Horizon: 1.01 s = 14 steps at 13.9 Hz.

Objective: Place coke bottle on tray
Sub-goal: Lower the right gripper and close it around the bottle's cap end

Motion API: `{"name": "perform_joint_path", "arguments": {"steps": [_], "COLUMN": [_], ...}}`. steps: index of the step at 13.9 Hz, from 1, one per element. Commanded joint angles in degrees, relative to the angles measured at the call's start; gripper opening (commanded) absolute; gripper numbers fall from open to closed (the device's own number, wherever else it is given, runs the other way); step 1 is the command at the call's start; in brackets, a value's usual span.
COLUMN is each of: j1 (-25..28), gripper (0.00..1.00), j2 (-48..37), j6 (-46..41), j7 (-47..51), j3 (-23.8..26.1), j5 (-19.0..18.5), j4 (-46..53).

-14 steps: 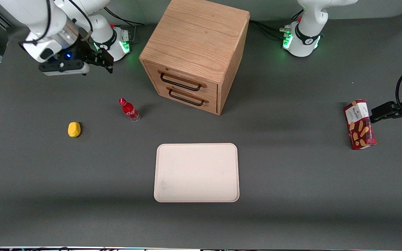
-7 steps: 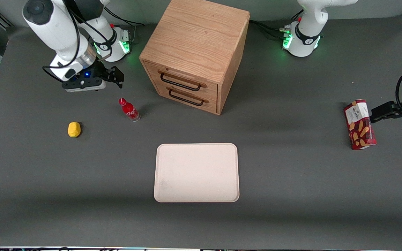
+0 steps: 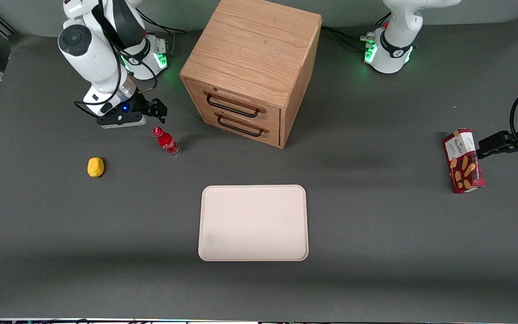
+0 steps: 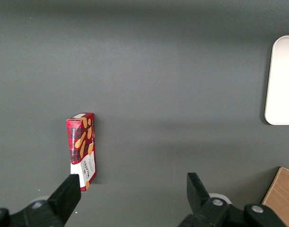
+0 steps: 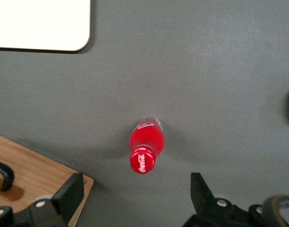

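Note:
The coke bottle [image 3: 166,142] stands upright on the grey table, a small red bottle with a red cap. In the right wrist view the coke bottle [image 5: 145,142] shows from above, cap toward the camera. My gripper [image 3: 156,110] hovers well above it and slightly farther from the front camera, still well short of the bottle's cap. The gripper [image 5: 137,195] is open, its black fingers [image 5: 71,196] spread wide with nothing between them. The cream-pink tray [image 3: 253,222] lies flat and bare, nearer the front camera; a corner of the tray [image 5: 40,23] appears in the right wrist view.
A wooden two-drawer cabinet [image 3: 252,67] stands beside the bottle, toward the parked arm's end. A yellow lump [image 3: 96,167] lies on the table toward the working arm's end. A red snack box [image 3: 463,160] stands near the parked arm.
My gripper has come down and moved toward the bottle, from high near the arm's base to well above the cap. The bottle and tray have not moved.

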Motion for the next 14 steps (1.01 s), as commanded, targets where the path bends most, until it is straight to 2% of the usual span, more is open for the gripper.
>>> {"name": "perform_joint_path", "arguments": {"steps": [1, 8, 14], "j1": [-0.3, -0.4, -0.3], "gripper": [1.00, 1.00, 1.00], "j2": [1.8, 4.8, 6.5], "j6": [5.1, 11.5, 12.0], "j7": [-0.2, 4.1, 4.6], "j3": [-0.6, -1.6, -1.6], "j5": [-0.8, -0.8, -0.8], "j4": [-2.3, -4.3, -4.3]}}
